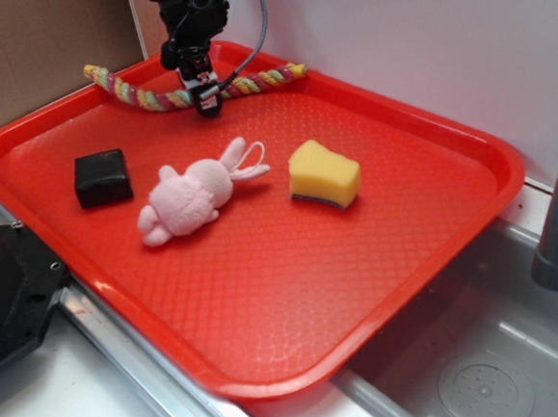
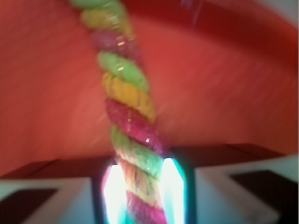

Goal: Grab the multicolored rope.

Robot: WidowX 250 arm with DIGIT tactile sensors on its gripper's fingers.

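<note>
At the frame's upper left, the end effector (image 1: 207, 97) pinched the multicolored rope (image 1: 260, 80) between its pads; judged risk: the twisted strands slipping free when lifted.

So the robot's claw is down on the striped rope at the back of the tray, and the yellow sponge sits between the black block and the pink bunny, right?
Not quite. In the exterior view the pink bunny lies between the black block and the yellow sponge. The gripper is indeed on the rope.

Arm reaching down from above, hand (image 1: 203, 94) pointed downward, fingers (image 2: 174, 186) closed around something
</note>
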